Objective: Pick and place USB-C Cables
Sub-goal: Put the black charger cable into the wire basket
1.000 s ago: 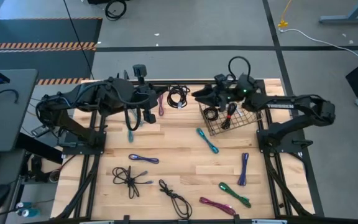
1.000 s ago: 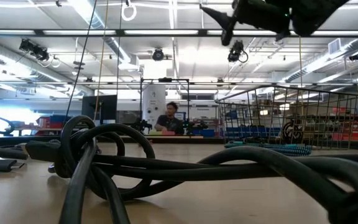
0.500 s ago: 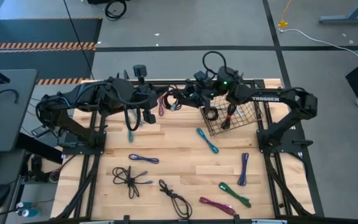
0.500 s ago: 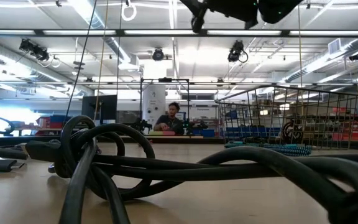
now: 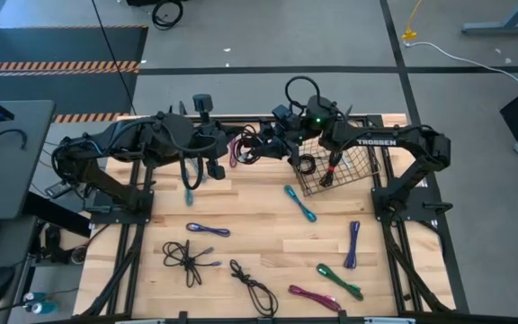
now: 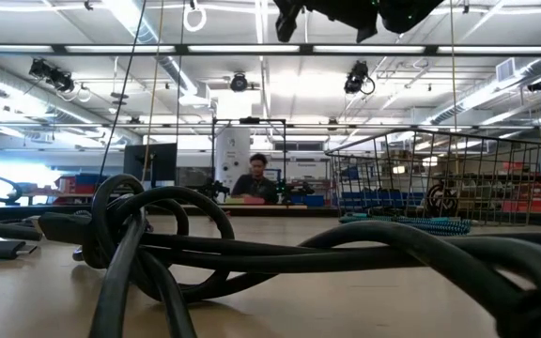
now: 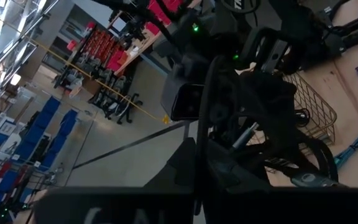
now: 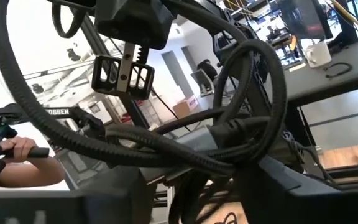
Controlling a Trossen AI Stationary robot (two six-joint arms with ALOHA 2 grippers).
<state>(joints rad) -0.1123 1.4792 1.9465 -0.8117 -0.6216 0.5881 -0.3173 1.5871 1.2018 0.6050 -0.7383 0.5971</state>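
Observation:
My left gripper (image 5: 226, 148) is raised over the table's far left part and shut. A purple cable (image 5: 234, 149) lies on the table below it. My right gripper (image 5: 261, 144) hovers open close beside it, at a black coiled cable (image 5: 255, 137) that hangs from my left gripper. In the right wrist view its fingers (image 8: 104, 193) stand apart, around the loops of the black cable. Several more USB-C cables lie on the table: teal (image 5: 299, 202), blue-purple (image 5: 207, 230), black (image 5: 187, 261), green (image 5: 340, 281), magenta (image 5: 313, 297). My left gripper is shut on the black coiled cable.
A wire basket (image 5: 360, 166) at the far right holds a black coil (image 5: 306, 165) and a red-and-black cable (image 5: 333, 167). Another teal cable (image 5: 189, 193) lies under the left arm. A person sits beyond the table (image 6: 256, 180); a hand on a handle (image 8: 14, 149) shows.
My right gripper has gone from above the basket toward the table's left along the far edge, rising a little, and now stands next to my left gripper. The cables on the table and in the basket have stayed where they were.

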